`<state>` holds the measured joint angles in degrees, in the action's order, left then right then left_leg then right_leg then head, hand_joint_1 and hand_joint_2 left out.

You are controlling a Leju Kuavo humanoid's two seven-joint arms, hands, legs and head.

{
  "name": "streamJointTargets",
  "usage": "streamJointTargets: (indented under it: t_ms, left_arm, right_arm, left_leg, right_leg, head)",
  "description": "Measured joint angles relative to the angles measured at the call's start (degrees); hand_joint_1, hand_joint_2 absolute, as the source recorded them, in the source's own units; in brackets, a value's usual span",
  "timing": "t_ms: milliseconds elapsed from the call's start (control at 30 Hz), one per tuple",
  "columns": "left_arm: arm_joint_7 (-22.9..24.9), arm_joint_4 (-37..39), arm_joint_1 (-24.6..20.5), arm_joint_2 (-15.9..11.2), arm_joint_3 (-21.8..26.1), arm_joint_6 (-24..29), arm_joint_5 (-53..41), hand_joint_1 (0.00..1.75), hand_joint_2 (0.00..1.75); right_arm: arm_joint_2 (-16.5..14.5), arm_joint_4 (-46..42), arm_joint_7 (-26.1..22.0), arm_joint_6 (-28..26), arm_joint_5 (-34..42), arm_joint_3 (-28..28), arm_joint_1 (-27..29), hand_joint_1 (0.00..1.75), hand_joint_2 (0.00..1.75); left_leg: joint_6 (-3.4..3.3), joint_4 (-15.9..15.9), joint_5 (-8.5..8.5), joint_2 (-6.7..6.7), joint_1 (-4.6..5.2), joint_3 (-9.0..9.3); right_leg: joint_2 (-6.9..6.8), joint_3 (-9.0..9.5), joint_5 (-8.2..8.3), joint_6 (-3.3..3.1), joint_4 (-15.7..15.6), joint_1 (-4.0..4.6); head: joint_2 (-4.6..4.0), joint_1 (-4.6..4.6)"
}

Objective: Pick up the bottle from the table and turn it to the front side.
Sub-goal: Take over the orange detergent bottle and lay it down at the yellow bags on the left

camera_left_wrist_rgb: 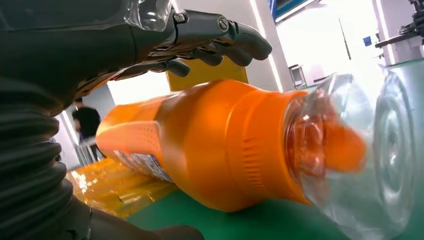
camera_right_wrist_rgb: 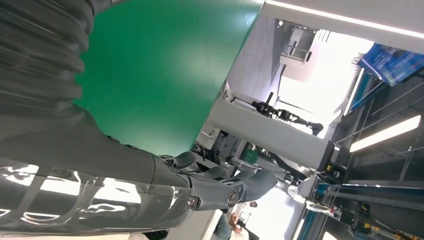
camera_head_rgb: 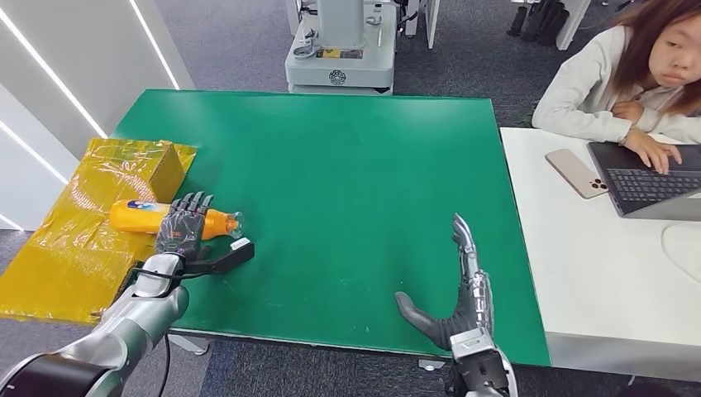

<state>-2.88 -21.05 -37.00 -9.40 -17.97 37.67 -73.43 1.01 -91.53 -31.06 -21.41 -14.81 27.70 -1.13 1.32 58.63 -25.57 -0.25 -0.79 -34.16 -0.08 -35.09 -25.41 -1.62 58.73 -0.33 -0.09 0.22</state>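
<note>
Orange bottle (camera_head_rgb: 165, 217): lying flat beneath left hand (camera_head_rgb: 183, 227), not lifted.
Left hand: fingers spread above, no grasp.
Right hand (camera_head_rgb: 463, 298): fingers apart, idle.
Remaining: grasp, lift, turn.

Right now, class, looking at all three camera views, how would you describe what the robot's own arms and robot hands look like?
Both arms are silver metal with dark joints. The left robot hand has dark grey fingers with reddish marks on its back, a dark grey thumb, and a black cable at the wrist. The right robot hand has silvery segmented fingers and a dark grey thumb. Wrist views show grey ribbed covers and glossy clear wrap.
</note>
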Motion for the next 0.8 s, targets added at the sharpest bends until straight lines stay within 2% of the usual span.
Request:
streamJointTargets:
  t_ms: [67, 100, 200, 267, 400, 567, 700, 800]
  left_arm:
    - [-4.69, -0.09, 0.62, 0.82, 1.99, 1.02, 4.41, 0.00, 1.75]
    - [-8.59, -0.40, 1.16, 1.53, 3.36, 1.20, 8.26, 0.00, 1.75]
    - [-25.02, -4.88, 4.21, 4.95, 9.01, 0.17, 25.93, 0.00, 1.75]
    - [-31.26, -10.56, 7.12, 7.14, 11.34, -0.32, 34.27, 0.00, 1.75]
    - [-34.76, -24.80, 13.85, 9.59, 11.17, -1.02, 45.25, 0.00, 1.75]
    - [-35.51, -40.50, 20.63, 10.00, 5.80, -2.42, 56.80, 0.00, 1.75]
    - [-34.99, -46.66, 23.10, 9.14, -0.49, -3.93, 60.63, 0.00, 1.75]
    - [-32.66, -48.12, 23.97, 8.91, -4.60, -10.45, 69.31, 0.00, 1.75]
  right_arm:
    - [0.00, 0.28, 0.09, -0.33, 0.20, 0.10, -0.12, 0.00, 1.75]
    - [0.00, 0.42, 0.11, -0.48, 0.30, 0.12, -0.15, 0.00, 1.75]
    - [0.00, 0.90, -0.09, -0.80, 1.02, 0.20, -0.18, 0.00, 1.75]
    - [0.00, 1.26, -0.50, -0.86, 1.91, 0.37, -0.21, 0.00, 1.75]
    - [0.00, 2.41, -1.56, -1.17, 4.38, 0.92, -0.28, 0.00, 1.75]
    - [0.00, 4.29, -3.99, -2.26, 8.28, 1.29, -0.51, 0.00, 1.75]
    - [0.00, 5.32, -5.74, -3.24, 11.74, 1.31, -0.39, 0.00, 1.75]
    - [0.01, 5.55, -6.87, -4.15, 14.65, 1.29, 0.56, 0.00, 1.75]
  left_leg:
    - [-0.01, 0.01, 0.01, 0.01, 0.01, 0.00]
    - [-0.01, 0.01, 0.02, 0.02, 0.01, 0.01]
    - [-0.01, 0.02, 0.01, 0.04, 0.03, -0.02]
    - [-0.01, 0.03, -0.01, -0.01, 0.04, -0.03]
    - [-0.05, 0.03, -0.06, -0.09, 0.04, -0.02]
    - [-0.06, 0.02, -0.07, -0.03, 0.02, -0.04]
    - [-0.06, 0.01, -0.07, -0.03, 0.02, -0.04]
    - [-0.06, 0.01, -0.07, -0.04, 0.02, -0.03]
  right_leg:
    - [-0.01, 0.00, 0.00, 0.00, 0.00, -0.01]
    - [-0.01, -0.01, 0.00, 0.00, 0.00, -0.01]
    - [-0.02, -0.01, 0.00, 0.00, -0.01, -0.03]
    - [0.01, -0.01, 0.01, 0.01, -0.02, -0.04]
    - [0.10, -0.04, 0.01, 0.01, -0.04, -0.05]
    - [0.01, -0.05, -0.01, 0.00, -0.05, -0.03]
    - [0.00, -0.05, 0.00, 0.00, -0.04, -0.03]
    - [0.00, -0.04, 0.00, 0.00, -0.05, -0.03]
  head:
    - [0.00, -0.01]
    - [0.00, -0.01]
    - [0.00, 0.00]
    - [0.00, 0.01]
    - [0.01, 0.00]
    - [0.00, 0.00]
    - [0.00, 0.00]
    - [0.01, 0.00]
